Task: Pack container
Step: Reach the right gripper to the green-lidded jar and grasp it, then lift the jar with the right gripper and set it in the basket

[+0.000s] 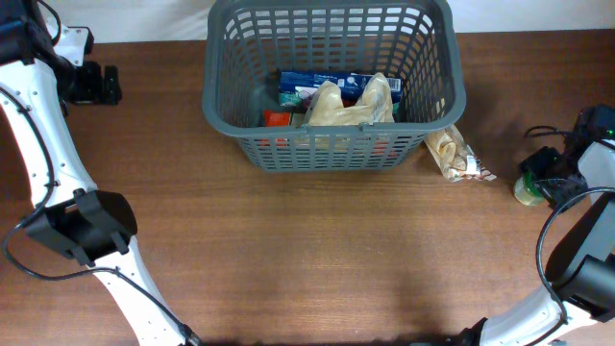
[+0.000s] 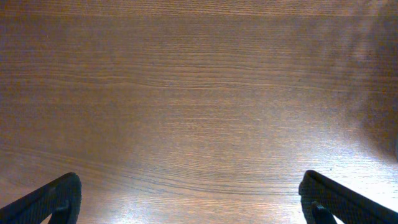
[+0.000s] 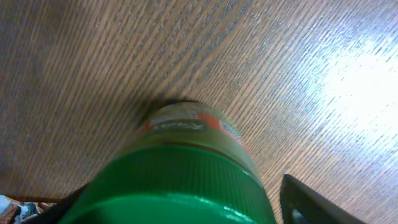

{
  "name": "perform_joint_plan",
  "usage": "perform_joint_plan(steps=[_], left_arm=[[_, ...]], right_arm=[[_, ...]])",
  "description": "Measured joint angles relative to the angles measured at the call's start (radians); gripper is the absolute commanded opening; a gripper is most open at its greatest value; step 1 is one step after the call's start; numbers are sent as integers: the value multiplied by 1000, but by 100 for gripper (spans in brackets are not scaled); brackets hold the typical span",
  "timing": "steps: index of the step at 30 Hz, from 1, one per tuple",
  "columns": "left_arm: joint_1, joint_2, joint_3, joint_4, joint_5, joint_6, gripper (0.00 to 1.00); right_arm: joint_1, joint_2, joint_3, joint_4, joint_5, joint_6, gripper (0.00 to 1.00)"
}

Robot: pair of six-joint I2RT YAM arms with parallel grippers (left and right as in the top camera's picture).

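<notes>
Your container sits mid-worktop at the back edge, w/ a blue box and pale bags inside. Snack pkt lies just R of the container. L gripper, well L of the container, is spread wide over bare wood. R gripper, well R of the container, straddles a green-lidded jar; can't tell if it's pinching.

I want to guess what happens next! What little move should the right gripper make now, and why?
Probably close the right gripper on the green-lidded jar: the jar stands on the table between its fingers, outside the basket. Whether it already grips is unclear.
</notes>
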State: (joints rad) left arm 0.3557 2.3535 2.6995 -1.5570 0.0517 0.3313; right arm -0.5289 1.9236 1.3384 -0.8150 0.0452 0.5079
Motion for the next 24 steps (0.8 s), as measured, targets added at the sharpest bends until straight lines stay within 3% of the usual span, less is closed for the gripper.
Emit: perform_joint_plan(steps=[8, 12, 16, 17, 18, 19, 22, 24], left_arm=[[0, 0, 0, 0, 0, 0, 99], [0, 0, 0, 0, 0, 0, 99], [0, 0, 0, 0, 0, 0, 99], [0, 0, 0, 0, 0, 0, 99], [0, 0, 0, 0, 0, 0, 99], [0, 0, 0, 0, 0, 0, 99], [0, 0, 0, 0, 0, 0, 99], [0, 0, 0, 0, 0, 0, 99]], right_arm=[[0, 0, 0, -2, 3, 5, 66], [0, 0, 0, -6, 11, 0, 53], [0, 0, 0, -12, 18, 4, 52], [0, 0, 0, -18, 19, 4, 43], [0, 0, 0, -30, 19, 4, 23], [0, 0, 4, -59, 18, 5, 16], [0, 3, 28, -138, 14, 3, 4], [0, 8, 96, -216, 14, 3, 4]])
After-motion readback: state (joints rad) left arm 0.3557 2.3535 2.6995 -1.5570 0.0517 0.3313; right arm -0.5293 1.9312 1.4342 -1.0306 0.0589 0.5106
